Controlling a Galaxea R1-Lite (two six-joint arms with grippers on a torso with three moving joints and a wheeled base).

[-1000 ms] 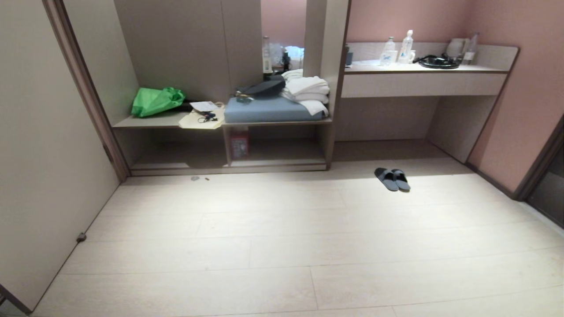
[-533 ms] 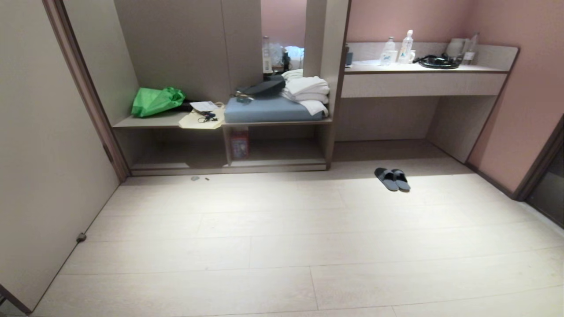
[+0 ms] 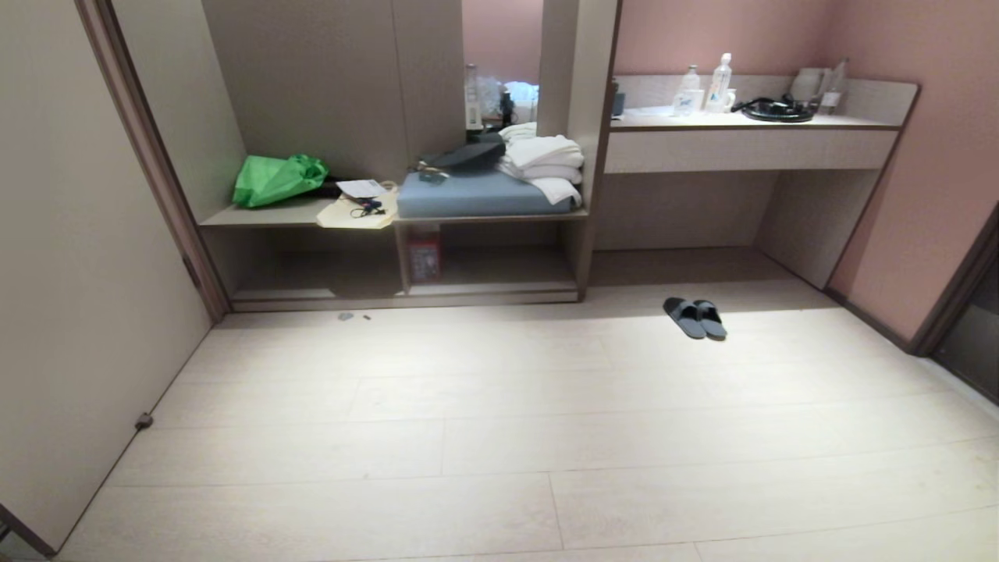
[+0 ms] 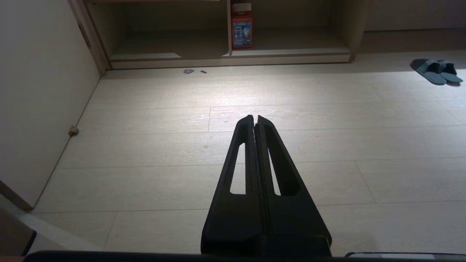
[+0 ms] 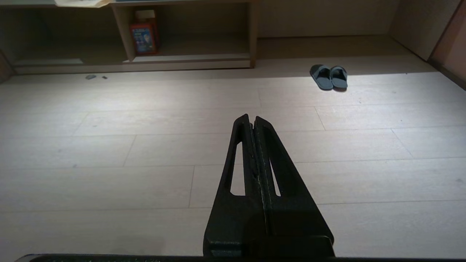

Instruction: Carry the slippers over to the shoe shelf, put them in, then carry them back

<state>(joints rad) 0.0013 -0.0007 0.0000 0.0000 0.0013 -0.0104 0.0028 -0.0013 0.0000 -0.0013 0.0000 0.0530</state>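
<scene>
Nothing has moved since the earlier frames: the room, the slippers and the camera all sit exactly as before. Neither arm appears in the head view.

In the left wrist view the left end effector [image 4: 255, 118] fills the lower centre of the frame, its two black fingers pressed together and holding nothing, pointing out over bare floor. The right end effector [image 5: 252, 118] looks the same in its own view: fingers closed flat against each other, empty, lower centre of the frame.

From the right end effector the slippers [image 5: 329, 76] lie ahead and a little to the right, in the upper right of centre. From the left one they sit far off at the upper right edge, so the right arm seems the nearer. In the head view the pair [image 3: 695, 317] rests on the floor right of centre, side by side and touching, their long axes running roughly away from the camera and slightly tilted, just in front of the open recess under the desk [image 3: 749, 121].

The shoe shelf [image 3: 492, 290] is the low cubby in the upper left of centre, well apart from the slippers. Both are far from the end effectors, so a drive forward probably comes first.
</scene>
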